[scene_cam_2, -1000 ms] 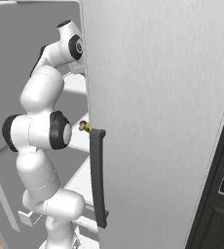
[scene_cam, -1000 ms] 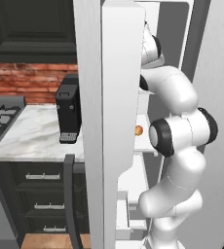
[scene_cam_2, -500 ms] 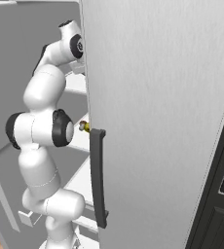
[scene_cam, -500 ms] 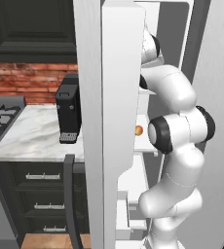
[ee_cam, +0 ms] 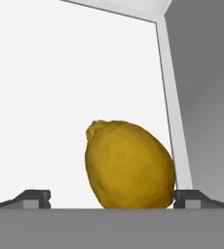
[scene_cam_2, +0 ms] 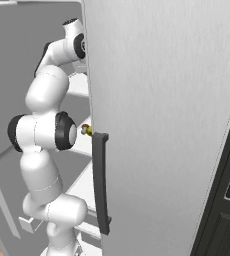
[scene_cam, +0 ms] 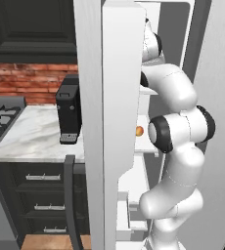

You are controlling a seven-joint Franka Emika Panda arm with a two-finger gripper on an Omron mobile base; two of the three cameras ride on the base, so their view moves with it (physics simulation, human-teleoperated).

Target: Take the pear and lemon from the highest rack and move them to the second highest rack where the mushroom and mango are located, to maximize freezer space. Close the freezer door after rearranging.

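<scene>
two dark fingertips (ee_cam: 32,198) are seen low in the hand view, set wide apart, so the gripper (ee_cam: 111,199) is recorded as open. the lemon (ee_cam: 129,164) is seen between them, nearer the right-hand tip and touching or almost touching it; whether the left tip touches cannot be told, and a clear gap is seen on that side. the lemon is not clamped. it is seen against the white interior of the freezer (ee_cam: 60,97), with a grey side wall to the right of that view and a corner of the compartment at the top.

in the left base view, the white arm (scene_cam: 178,136) is seen rising from the lower right and bent up into the upper part of the freezer, its wrist passing behind the edge of the freezer door (scene_cam: 118,122). the door is seen standing open, edge-on, its moulded white lining facing the arm. in the right base view the neighbouring closed door's grey outer face and dark vertical bar handle (scene_cam_2: 101,182) are seen in front.

further in, the mango (scene_cam: 139,131) is noted as a small orange shape on a white shelf, just beside the arm's elbow joint. beyond the door, a black coffee machine (scene_cam: 68,114) is seen on a marble counter (scene_cam: 31,139).
</scene>
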